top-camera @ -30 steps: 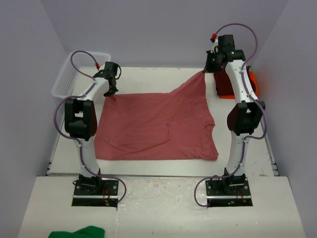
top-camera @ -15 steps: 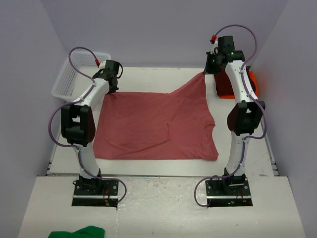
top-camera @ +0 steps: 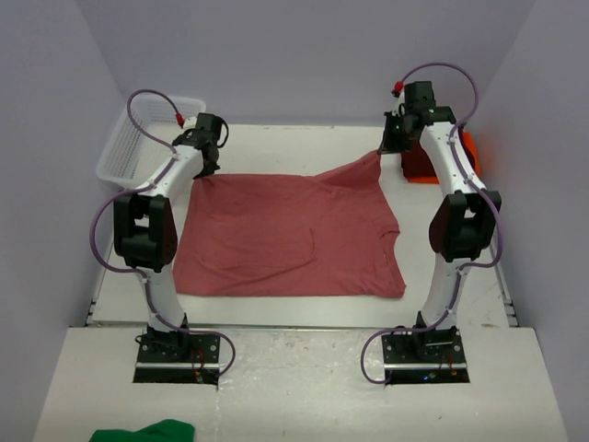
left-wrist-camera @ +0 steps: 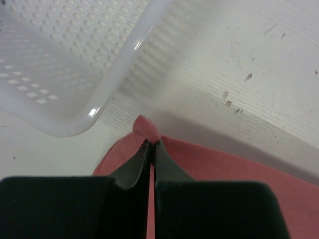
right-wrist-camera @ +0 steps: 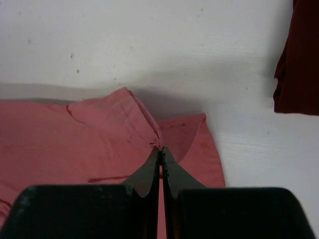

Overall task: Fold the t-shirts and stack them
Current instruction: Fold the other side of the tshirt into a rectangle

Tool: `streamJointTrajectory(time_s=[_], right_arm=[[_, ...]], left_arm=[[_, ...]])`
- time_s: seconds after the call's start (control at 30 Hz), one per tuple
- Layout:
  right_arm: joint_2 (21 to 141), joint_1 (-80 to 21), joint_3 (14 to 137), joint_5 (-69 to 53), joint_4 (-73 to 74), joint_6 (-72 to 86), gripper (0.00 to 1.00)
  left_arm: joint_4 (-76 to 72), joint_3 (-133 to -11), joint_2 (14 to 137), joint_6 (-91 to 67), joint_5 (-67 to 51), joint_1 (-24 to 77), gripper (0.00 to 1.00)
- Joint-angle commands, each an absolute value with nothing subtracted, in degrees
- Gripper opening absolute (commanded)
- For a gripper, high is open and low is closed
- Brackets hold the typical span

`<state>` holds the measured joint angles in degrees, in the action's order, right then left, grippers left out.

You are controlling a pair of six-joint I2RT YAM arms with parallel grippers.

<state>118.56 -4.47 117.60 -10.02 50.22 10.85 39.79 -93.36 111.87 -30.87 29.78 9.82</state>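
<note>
At the far left stands a white basket (top-camera: 138, 138), its rim just beside the left gripper (left-wrist-camera: 151, 145). That gripper is pinched tight on the far left corner of the rose t-shirt (top-camera: 285, 235), and a small nub of cloth pokes past its tips. The shirt lies spread flat across the middle of the table (top-camera: 304, 138). The right gripper (right-wrist-camera: 160, 149) is clamped on the shirt's far right corner, which is bunched and raised. A maroon t-shirt (right-wrist-camera: 299, 59) and an orange t-shirt (top-camera: 470, 147) lie further right.

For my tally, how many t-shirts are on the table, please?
3: rose shirt spread centrally; maroon shirt and orange shirt far right, partly hidden by the right arm; more possible.
</note>
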Motion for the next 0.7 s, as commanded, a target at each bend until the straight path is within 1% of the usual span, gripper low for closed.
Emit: streamJointTrajectory(time_s=[0.0,0.27,0.3,0.67], right_arm=[[110.15,-4.39,112.61,-10.72,46.5,12.92,0.0],[99.86,-6.94,100.91,-8.62,44.92,14.59,0.0],[97.15,-7.38,98.03,-8.27,44.56,14.85,0.0],[83.68,-11.25,81.84,-3.78,44.21,18.01,0.0]], left_arm=[[41.83,-93.35,110.39,-33.13,32.26,9.76,0.0],[44.03,-87.73,105.22,-35.24,30.85,9.93,0.0],[44.29,-87.11,104.6,-35.42,30.5,10.02,0.0],[45.7,-75.16,92.29,-37.7,28.65,11.16,0.0]])
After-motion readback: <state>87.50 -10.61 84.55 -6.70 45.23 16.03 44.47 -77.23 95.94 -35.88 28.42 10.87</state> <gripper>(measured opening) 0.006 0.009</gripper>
